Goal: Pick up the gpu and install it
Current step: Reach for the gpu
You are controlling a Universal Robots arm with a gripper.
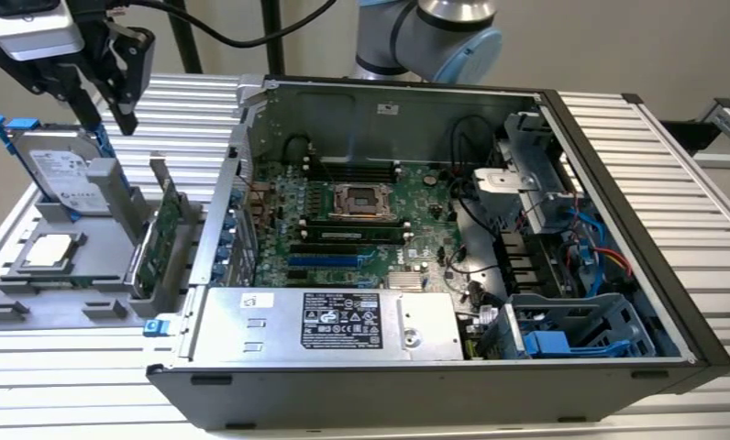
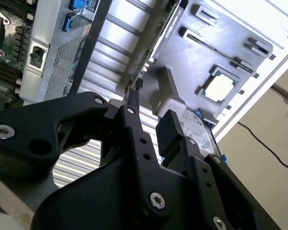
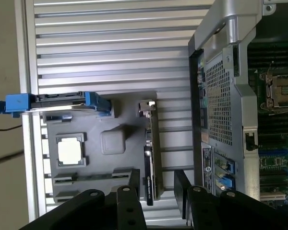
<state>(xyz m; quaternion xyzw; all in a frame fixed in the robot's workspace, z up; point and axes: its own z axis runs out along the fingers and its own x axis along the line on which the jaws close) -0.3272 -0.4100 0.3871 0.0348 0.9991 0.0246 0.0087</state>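
The gpu (image 1: 157, 240) stands on its long edge in a grey holder (image 1: 47, 310) at the exterior view's left, green board facing out, beside the open computer case (image 1: 463, 367). In the first wrist view the gpu (image 3: 150, 153) shows edge-on as a thin dark strip, and in the second wrist view the gpu (image 2: 151, 50) is a thin edge. My gripper (image 1: 111, 121) hangs high above the holder, over the gpu. Its black fingers stand apart with nothing between them. In both wrist views the gripper (image 3: 156, 194) (image 2: 149, 125) is well short of the card.
A silver hard drive (image 1: 65, 170) with blue tabs stands in the same holder, and a processor chip (image 1: 49, 249) lies flat in it. The case's motherboard (image 1: 365, 229) has an empty socket and blue slots. The table is ribbed metal (image 1: 83, 385).
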